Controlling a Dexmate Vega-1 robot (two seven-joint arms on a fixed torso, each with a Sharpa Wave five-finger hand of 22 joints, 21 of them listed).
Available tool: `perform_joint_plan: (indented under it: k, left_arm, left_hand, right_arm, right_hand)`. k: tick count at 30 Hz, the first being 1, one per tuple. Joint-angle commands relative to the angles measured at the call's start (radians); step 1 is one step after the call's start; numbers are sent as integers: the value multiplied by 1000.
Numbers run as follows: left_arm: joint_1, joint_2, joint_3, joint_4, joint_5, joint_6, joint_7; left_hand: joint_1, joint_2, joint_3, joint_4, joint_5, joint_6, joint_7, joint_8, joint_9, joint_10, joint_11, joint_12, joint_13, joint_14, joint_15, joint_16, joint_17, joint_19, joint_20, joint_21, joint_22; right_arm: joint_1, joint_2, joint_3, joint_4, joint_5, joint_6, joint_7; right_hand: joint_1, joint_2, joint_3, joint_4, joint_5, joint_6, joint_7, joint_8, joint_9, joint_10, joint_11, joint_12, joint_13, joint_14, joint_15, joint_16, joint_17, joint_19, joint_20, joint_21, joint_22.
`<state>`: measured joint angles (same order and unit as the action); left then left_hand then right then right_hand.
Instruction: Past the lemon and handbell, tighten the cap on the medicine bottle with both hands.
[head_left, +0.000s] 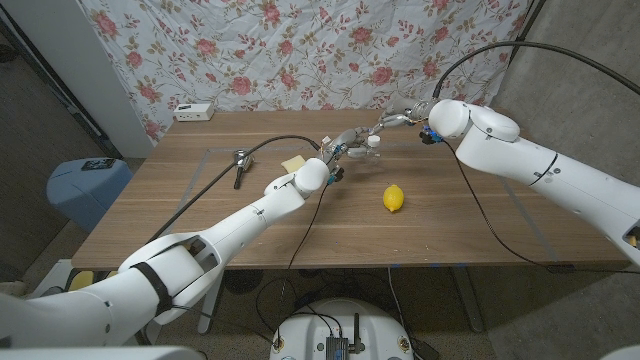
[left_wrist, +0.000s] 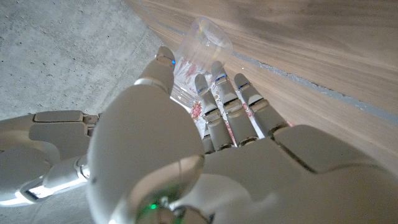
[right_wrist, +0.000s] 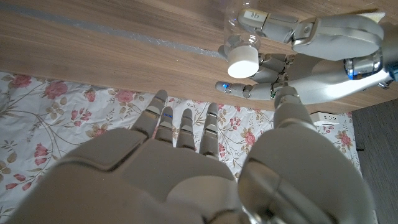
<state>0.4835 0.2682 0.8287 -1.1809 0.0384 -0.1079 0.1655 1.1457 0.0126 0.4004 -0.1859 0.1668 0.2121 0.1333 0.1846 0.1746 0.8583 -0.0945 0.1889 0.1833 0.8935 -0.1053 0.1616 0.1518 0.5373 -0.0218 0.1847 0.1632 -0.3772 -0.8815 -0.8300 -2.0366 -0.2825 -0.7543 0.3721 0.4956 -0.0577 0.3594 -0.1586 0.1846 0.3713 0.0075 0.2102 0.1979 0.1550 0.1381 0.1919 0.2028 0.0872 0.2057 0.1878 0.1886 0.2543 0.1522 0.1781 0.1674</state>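
The medicine bottle is clear with a white cap and is held off the table past the middle. My left hand grips its body, fingers wrapped around the clear plastic. In the right wrist view the white cap points toward my right hand, whose fingers are spread and apart from it. From the right, my right hand reaches in just behind the cap. The yellow lemon lies nearer the front. The handbell lies on its side to the left.
A pale yellow note lies on the wooden table by the left hand. A white power strip sits at the back left edge. Black cables cross the table. A floral cloth hangs behind.
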Motion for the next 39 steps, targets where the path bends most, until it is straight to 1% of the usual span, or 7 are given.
perform_joint_plan:
  k: [1,7,16,20,33,34,39]
  left_arm:
    - [1,2,6,-9,13,6,0]
    - [5,3,8,-17,19,10,6]
    - [12,10,6,-32,26,19,12]
    - [14,13,6,-35,29,21,13]
    - [17,13,6,-35,34,18,20]
    - [17,13,7,-35,35,18,21]
    - [17,12,6,-36,35,21,21]
  left_hand:
    - [-2,14,44,34,11,3,30,2,2,54,-46,5,4,22,-74,6,5,5,-4,0,1]
    - [-3,13,47,35,11,1,28,1,2,54,-40,5,4,21,-74,6,5,5,-4,0,1]
    - [-5,14,51,35,11,2,25,2,2,58,-46,6,4,22,-75,7,5,5,-5,0,1]
    - [-6,14,53,35,11,3,25,2,2,59,-41,6,4,22,-75,7,5,5,-5,0,1]
    - [-8,15,59,35,11,4,23,2,2,63,-50,7,5,23,-75,7,5,3,-9,-1,1]
    - [-10,15,60,35,11,4,23,2,2,62,-44,6,5,22,-75,6,5,0,-9,-2,1]
    - [-11,15,62,36,11,4,23,2,2,62,-46,6,5,23,-73,7,5,1,-10,-1,1]
  right_arm:
    - [36,12,-38,7,-54,-19,80]
    - [49,21,-51,16,-70,-26,111]
    - [66,35,-72,28,-98,-45,145]
    - [72,40,-81,34,-111,-55,153]
    - [83,50,-96,50,-134,-57,175]
    - [83,51,-95,52,-133,-56,175]
    - [79,53,-94,53,-138,-53,172]
  right_hand:
    - [11,0,11,-4,6,16,3,6,4,-3,4,-2,3,1,4,3,4,5,5,8,4]
    - [19,0,15,-5,8,31,3,11,5,-7,4,-1,3,6,3,6,4,10,5,10,3]
    - [26,0,18,-7,9,42,7,15,6,-10,4,0,3,8,3,7,4,13,6,12,3]
    - [29,1,20,-7,9,44,8,15,6,-11,3,1,3,8,2,8,4,13,5,12,3]
    - [47,2,28,-11,10,58,7,20,9,-12,2,3,2,12,-4,9,4,17,0,13,3]
    - [50,2,30,-11,10,62,6,22,9,-11,2,4,2,12,-4,10,4,18,-1,14,3]
    - [56,1,32,-12,9,67,8,24,11,-10,1,5,2,15,-6,11,4,21,-2,15,3]
